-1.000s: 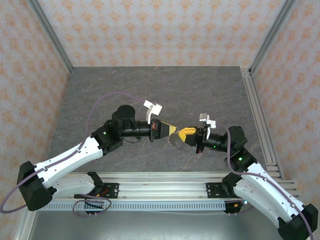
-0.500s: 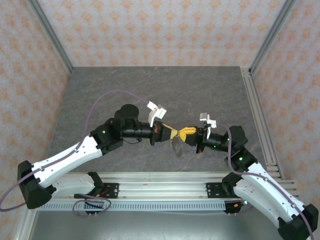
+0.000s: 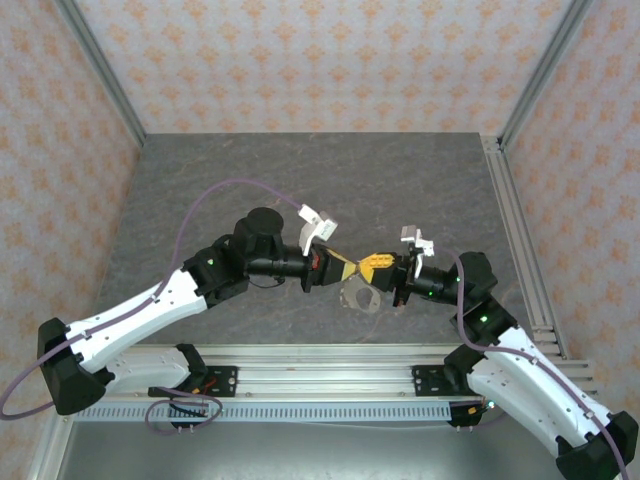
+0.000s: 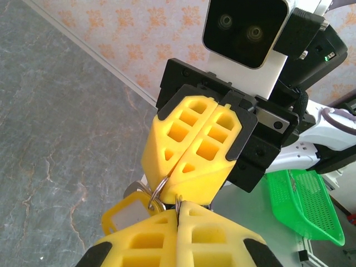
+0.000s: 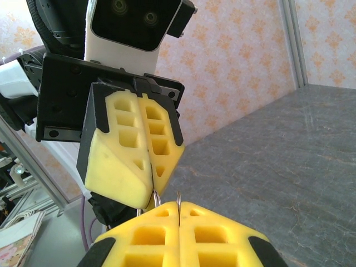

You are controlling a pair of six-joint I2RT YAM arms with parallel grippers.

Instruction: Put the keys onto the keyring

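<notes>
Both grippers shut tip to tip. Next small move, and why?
Probably ease the left gripper slightly away from the right gripper: both pinch the thin silvery wire keyring, and spreading it may let the yellow-headed key beside it thread on.

Mostly swallowed: thin silvery wire keyring [image 4: 161, 188] between left gripper [image 4: 178, 207] and right gripper [image 4: 179, 182].
Only short arcs show; the small yellow-headed key [image 4: 123, 215] is cut off behind the left gripper, blade indistinct.
</notes>
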